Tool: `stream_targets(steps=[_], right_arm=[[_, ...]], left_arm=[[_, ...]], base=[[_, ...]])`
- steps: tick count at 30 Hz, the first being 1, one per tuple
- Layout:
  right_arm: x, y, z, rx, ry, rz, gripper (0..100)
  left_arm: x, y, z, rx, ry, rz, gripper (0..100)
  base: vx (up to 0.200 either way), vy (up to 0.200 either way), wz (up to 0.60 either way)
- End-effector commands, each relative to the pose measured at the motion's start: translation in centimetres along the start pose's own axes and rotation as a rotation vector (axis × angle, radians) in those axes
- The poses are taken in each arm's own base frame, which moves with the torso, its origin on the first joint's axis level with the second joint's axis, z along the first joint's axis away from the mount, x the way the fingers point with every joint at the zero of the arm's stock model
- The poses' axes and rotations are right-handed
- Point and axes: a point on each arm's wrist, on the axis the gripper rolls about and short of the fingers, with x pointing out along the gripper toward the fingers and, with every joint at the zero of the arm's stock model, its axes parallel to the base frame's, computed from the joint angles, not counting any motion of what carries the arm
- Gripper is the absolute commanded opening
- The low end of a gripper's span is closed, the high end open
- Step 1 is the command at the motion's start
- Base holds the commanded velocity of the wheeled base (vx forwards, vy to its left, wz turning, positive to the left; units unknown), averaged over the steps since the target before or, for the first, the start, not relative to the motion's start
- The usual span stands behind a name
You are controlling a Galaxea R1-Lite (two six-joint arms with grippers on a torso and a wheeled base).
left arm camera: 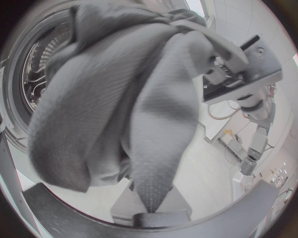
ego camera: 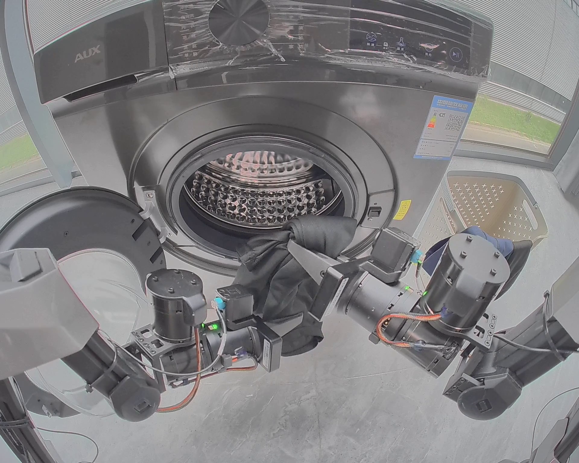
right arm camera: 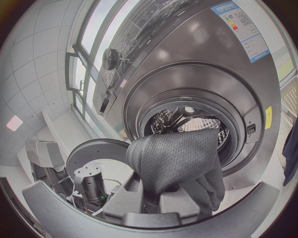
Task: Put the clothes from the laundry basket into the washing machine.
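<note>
I have the dark garment pinched shut in both tools, hanging 12-to-6 at the lower lip of the drum: right tool at its top sits nearer, drum opening at its 11 o'clock, left tool on the low end.

washing machine | drawer front: brand logo, pale capitals | upper right of front: blue-white energy label with QR code, small print illegible | right of door opening: yellow sticker, print too small | control panel: lit white icons, no legible words
</note>
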Motion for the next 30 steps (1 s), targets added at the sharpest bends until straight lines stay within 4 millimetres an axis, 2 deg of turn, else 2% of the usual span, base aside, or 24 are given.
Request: stream_targets(steps=[1, 6, 7, 15, 17, 21, 25, 30], right_arm=[[-0.4, -0.3, -0.5, -0.004, 0.021, -0.005, 0], [-0.8, -0.4, -1.0, -0.006, 0.047, -0.006, 0], [-0.8, -0.4, -1.0, -0.006, 0.047, -0.006, 100], [-1.8, -0.3, -1.4, -0.003, 0.075, -0.005, 100], [-3.0, -0.5, -1.8, -0.009, 0.111, -0.014, 100], [-3.6, -0.7, -2.2, -0.013, 0.129, -0.022, 100], [-3.8, -0.7, -1.6, -0.012, 0.102, -0.017, 100], [-5.1, -1.5, -2.2, -0.025, 0.145, -0.041, 100]], left_arm=[[-2.8, -3.2, 0.9, 0.022, -0.022, -0.081, 0], [-4.8, -4.6, 1.0, 0.028, -0.024, -0.114, 0], [-5.0, -4.6, 1.1, 0.029, -0.027, -0.114, 0], [-5.7, -4.7, 2.5, -0.002, -0.082, -0.116, 0], [-5.5, -4.4, 2.9, -0.022, -0.100, -0.105, 0], [-5.2, -3.5, 3.6, -0.037, -0.128, -0.073, 0], [-4.9, -2.6, 4.4, -0.065, -0.165, -0.002, 0], [-5.9, -2.2, 5.8, -0.105, -0.270, 0.036, 0]], base=[[0.000, 0.000, 0.00], [0.000, 0.000, 0.00], [0.000, 0.000, 0.00], [0.000, 0.000, 0.00], [0.000, 0.000, 0.00], [0.000, 0.000, 0.00], [0.000, 0.000, 0.00], [0.000, 0.000, 0.00]])
